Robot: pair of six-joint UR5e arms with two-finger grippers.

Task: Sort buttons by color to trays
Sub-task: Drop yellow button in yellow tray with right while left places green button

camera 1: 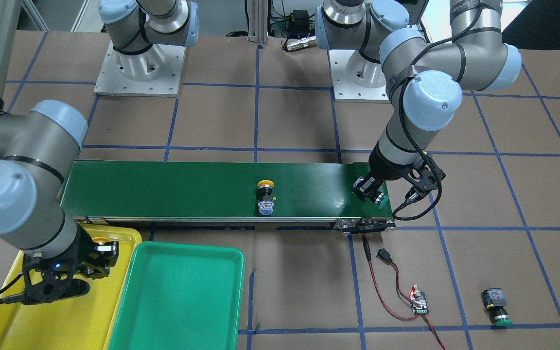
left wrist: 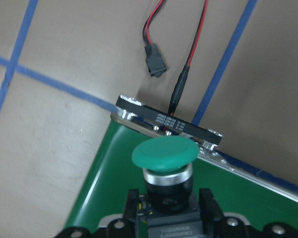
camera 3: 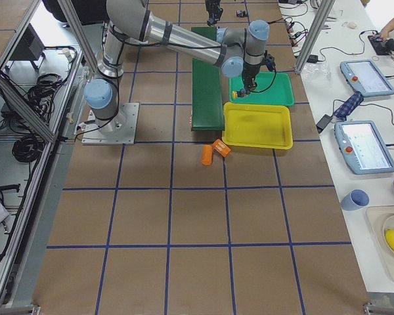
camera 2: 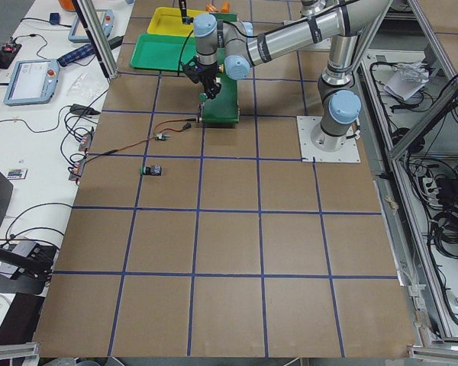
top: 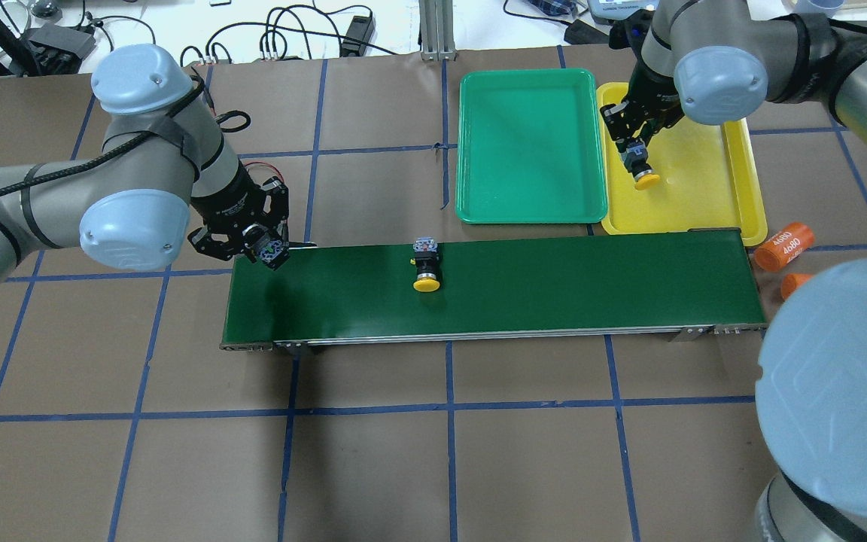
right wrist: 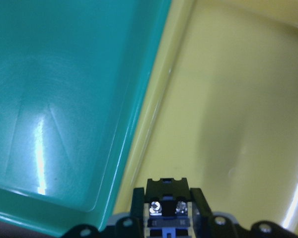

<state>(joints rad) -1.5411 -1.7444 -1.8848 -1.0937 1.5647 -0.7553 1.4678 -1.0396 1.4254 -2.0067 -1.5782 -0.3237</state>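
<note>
My left gripper (top: 266, 251) is shut on a green button (left wrist: 164, 152), holding it over the end of the dark-green conveyor belt (top: 554, 290). Above the yellow tray (top: 704, 192), close to its edge beside the green tray (top: 531, 143), my right gripper (top: 637, 154) is shut on a yellow button (top: 645, 178), cap away from the fingers. The right wrist view shows that button's body (right wrist: 167, 208) between the fingers. A second yellow button (top: 426, 269) lies mid-belt. Another green button (camera 1: 496, 306) lies on the brown table, far from both grippers.
A small circuit board (camera 1: 418, 304) with red wires lies on the table near the belt's end under my left gripper. Two orange cylinders (top: 783, 245) lie by the belt's other end, next to the yellow tray. The green tray holds nothing.
</note>
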